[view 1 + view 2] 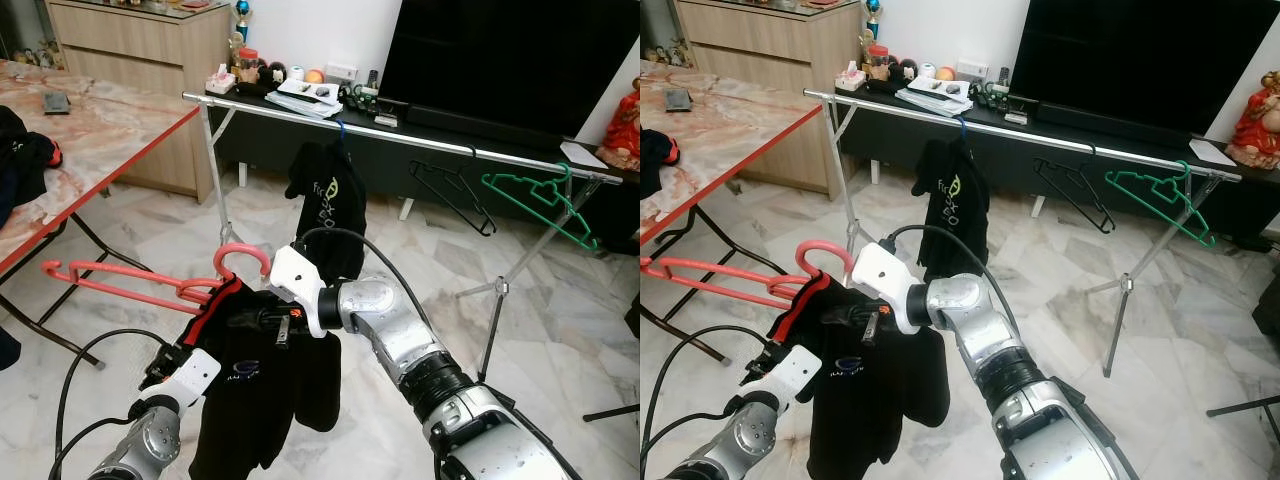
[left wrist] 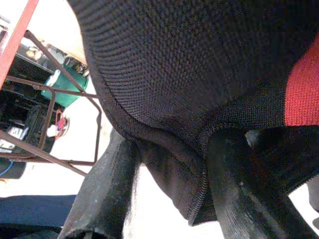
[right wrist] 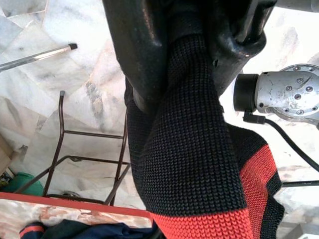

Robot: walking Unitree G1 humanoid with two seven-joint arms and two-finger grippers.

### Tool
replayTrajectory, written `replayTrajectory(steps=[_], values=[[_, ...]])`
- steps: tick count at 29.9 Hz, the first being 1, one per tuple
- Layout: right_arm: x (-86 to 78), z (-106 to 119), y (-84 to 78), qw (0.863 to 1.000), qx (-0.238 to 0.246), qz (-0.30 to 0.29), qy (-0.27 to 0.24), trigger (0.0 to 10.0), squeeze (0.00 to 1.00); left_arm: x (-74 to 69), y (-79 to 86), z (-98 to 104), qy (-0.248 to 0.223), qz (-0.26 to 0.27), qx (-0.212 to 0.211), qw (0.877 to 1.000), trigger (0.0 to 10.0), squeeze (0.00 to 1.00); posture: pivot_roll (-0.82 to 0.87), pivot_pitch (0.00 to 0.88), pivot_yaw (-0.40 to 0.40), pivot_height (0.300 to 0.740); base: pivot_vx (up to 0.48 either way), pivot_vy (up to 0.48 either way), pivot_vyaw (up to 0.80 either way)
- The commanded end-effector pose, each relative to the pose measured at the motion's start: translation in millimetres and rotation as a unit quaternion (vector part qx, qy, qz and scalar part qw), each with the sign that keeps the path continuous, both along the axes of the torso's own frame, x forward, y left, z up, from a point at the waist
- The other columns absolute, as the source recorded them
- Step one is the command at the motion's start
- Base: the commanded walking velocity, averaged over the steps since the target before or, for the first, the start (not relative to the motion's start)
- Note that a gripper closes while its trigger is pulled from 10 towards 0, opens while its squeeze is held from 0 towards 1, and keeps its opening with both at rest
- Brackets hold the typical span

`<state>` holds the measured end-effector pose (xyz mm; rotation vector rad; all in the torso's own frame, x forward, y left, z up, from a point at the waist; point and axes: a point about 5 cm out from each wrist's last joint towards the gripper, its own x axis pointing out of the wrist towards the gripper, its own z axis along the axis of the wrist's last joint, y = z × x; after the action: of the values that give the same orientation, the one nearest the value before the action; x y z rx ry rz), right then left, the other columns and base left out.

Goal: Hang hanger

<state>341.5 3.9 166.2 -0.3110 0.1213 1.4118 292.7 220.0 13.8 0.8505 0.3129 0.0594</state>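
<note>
Centrally, the right claw (image 1: pixel 262 318) reaches across toward the robot's left, its two black fingers (image 3: pixel 137 55) closed on a fold of the black shirt (image 1: pixel 250 385), pinching the knit fabric near its red-trimmed collar. Lower and further left, the left claw (image 1: pixel 165 365) also bears on this shirt; in the left wrist view its fingers (image 2: pixel 107 191) stand apart with the hem of the cloth draped between them, touching both, though whether they truly pinch it cannot be told. The shirt is held up by the claws, its collar only partly over a pink hanger (image 1: pixel 150 285), whose hook rises just above the right claw and whose long bar extends left toward the bench (image 1: pixel 90 140) with its marble-patterned top and red edge. Beyond, a metal clothes rail (image 1: pixel 400 135) spans the room on crossed legs. On it hang a second black shirt (image 1: pixel 325 210), an empty black hanger (image 1: pixel 455 195) and an empty green hanger (image 1: pixel 545 205). Behind the rail stands a dark television (image 1: pixel 500 60) on a low cabinet.
</note>
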Motion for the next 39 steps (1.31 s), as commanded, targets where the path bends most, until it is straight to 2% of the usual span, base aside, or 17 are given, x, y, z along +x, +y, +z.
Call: replayTrajectory(steps=[1, 16, 24, 30, 34, 36, 38, 39], values=[[1.4, 5.3, -2.2, 1.000, 0.009, -0.004, -0.010, 0.0, 0.00, 0.1, -2.3, -0.6, -0.002, 0.003, -0.007, 1.000, 0.0, 0.00, 0.14, 0.000, -0.159, 0.740, 0.000, 0.000, 0.00], [3.2, 4.5, -3.7, 1.000, 0.008, -0.014, -0.004, 0.0, 0.00, -2.7, -2.2, -3.9, 0.006, 0.006, -0.019, 1.000, 0.0, 0.00, 0.15, 0.000, -0.157, 0.740, 0.000, 0.000, 0.00], [4.8, 2.3, -6.5, 1.000, 0.007, -0.024, 0.000, 0.0, 0.00, -6.3, 2.7, -6.9, 0.006, 0.050, -0.071, 0.996, 0.0, 0.00, 0.15, 0.000, -0.156, 0.740, 0.000, 0.000, 0.00], [4.7, -1.3, -8.8, 1.000, 0.004, -0.029, 0.005, 0.0, 0.00, -8.4, 7.4, -7.7, 0.004, 0.070, -0.094, 0.993, 0.0, 0.00, 0.15, 0.000, -0.156, 0.740, 0.000, 0.000, 0.00], [7.3, -10.4, -20.8, 0.999, -0.023, -0.045, -0.001, 0.0, 0.00, -11.9, 14.6, -8.9, 0.000, 0.104, -0.148, 0.983, 0.0, 0.00, 0.15, 0.000, -0.155, 0.740, 0.000, 0.000, 0.00], [8.2, -14.5, -26.6, 0.998, -0.040, -0.049, -0.011, 0.0, 0.00, -12.7, 14.7, -9.9, 0.006, 0.100, -0.155, 0.983, 0.0, 0.00, 0.15, 0.000, -0.155, 0.740, 0.000, 0.000, 0.00], [10.3, -22.1, -40.9, 0.996, -0.064, -0.062, -0.013, 0.0, 0.00, -15.6, 11.8, -13.0, 0.021, 0.070, -0.152, 0.986, 0.0, 0.00, 0.15, 0.000, -0.154, 0.740, 0.000, 0.000, 0.00], [10.3, -22.1, -40.9, 0.996, -0.064, -0.062, -0.013, 0.0, 0.00, -15.6, 11.8, -13.0, 0.021, 0.070, -0.152, 0.986, 0.0, 0.00, 0.15, 0.000, -0.154, 0.740, 0.000, 0.000, 0.00]])
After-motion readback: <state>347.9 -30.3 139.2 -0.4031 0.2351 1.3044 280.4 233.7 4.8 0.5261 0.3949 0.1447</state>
